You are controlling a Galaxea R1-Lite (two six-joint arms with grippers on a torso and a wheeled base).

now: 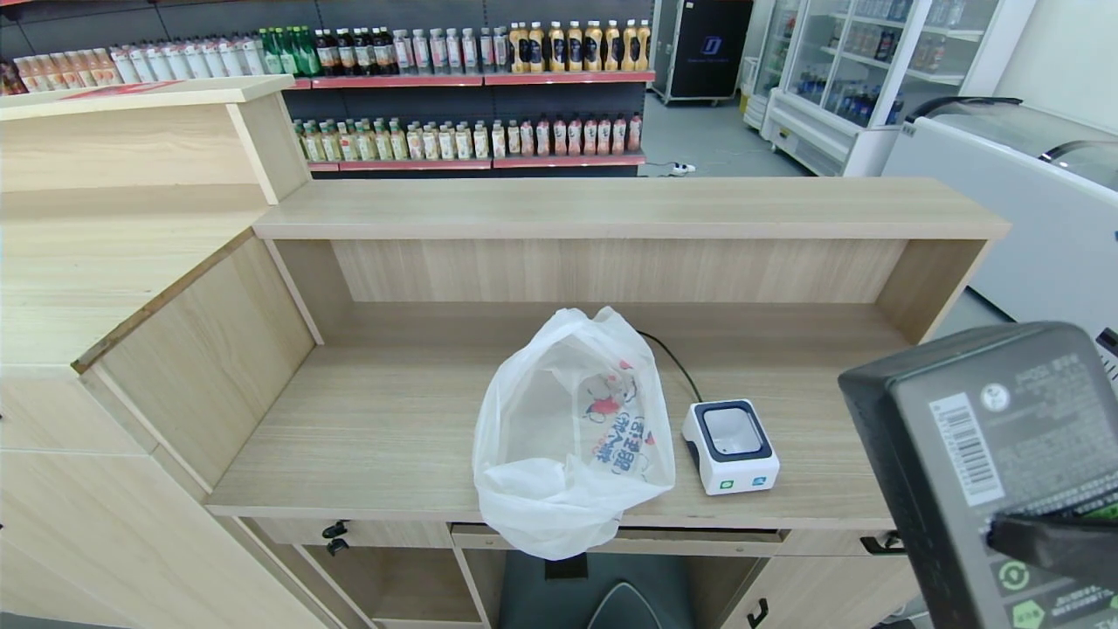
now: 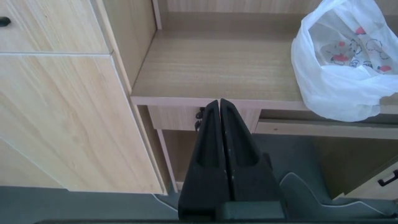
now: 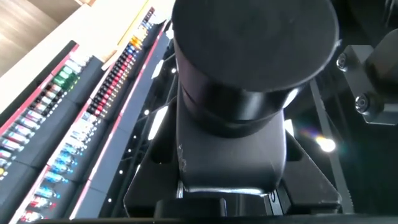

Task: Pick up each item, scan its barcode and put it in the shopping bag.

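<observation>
Barcode faces away from scanner

Left gripper (image 2: 219,104): fingers pressed together, empty, low in front of the counter (image 1: 367,437) edge, left of the bag (image 1: 568,437). The bag stands open mid-counter. The scanner (image 1: 730,445) is just beside it on the right, window facing up. Right gripper (image 1: 1048,542): clamped on the bottle (image 1: 987,472), held high and close to the head camera, to the right of the scanner and well apart from it. The barcode (image 1: 965,450) runs along the bottle's length and faces up, not down at the window. Judgement: the right arm does the scan, moving the bottle left and turning the label over
</observation>
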